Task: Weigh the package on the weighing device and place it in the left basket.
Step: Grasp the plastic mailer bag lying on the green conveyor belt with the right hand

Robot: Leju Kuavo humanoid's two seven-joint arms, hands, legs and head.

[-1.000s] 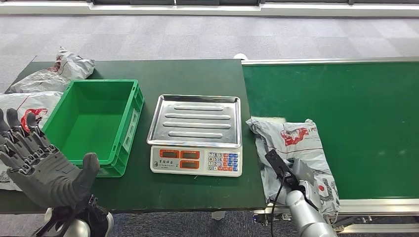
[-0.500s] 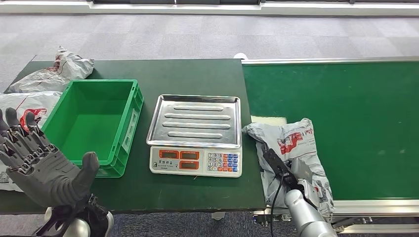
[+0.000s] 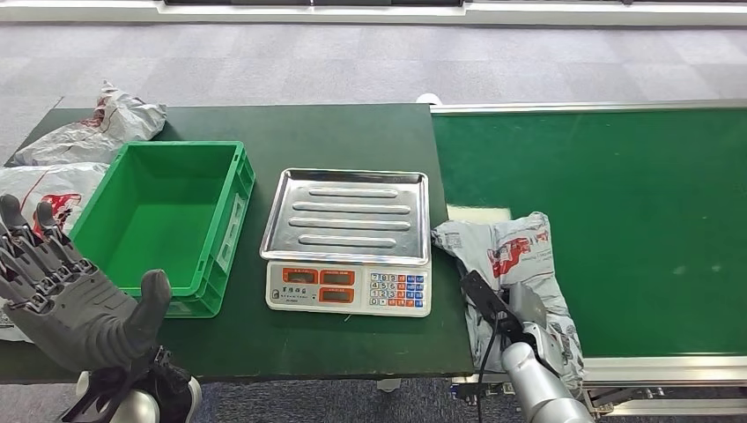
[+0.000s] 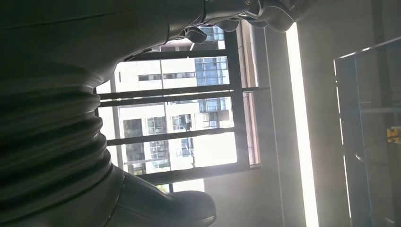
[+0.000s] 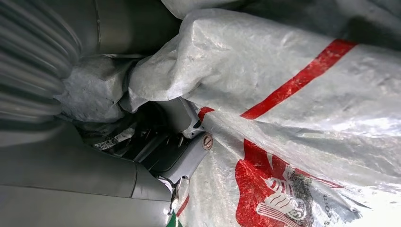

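While conveyor belt (image 3: pixel 617 220) carries grey package (image 3: pixel 515 264) just beside weighing scale (image 3: pixel 348 242), right hand (image 3: pixel 524 313) grips package. Scale tray bare. Green basket (image 3: pixel 225 220) left of scale. Left hand (image 3: pixel 75 295) raised, fingers spread, holding nothing.

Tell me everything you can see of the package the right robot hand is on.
The package is a crumpled grey plastic mailer bag with red printing and a red stripe. It lies flat on the green conveyor, its left end at the belt's edge beside the scale, a corner right at the tray's edge. The right robot hand grips its near end; in the right wrist view, plastic bunches around the fingers. It looks soft and wrinkled, not lifted clear.
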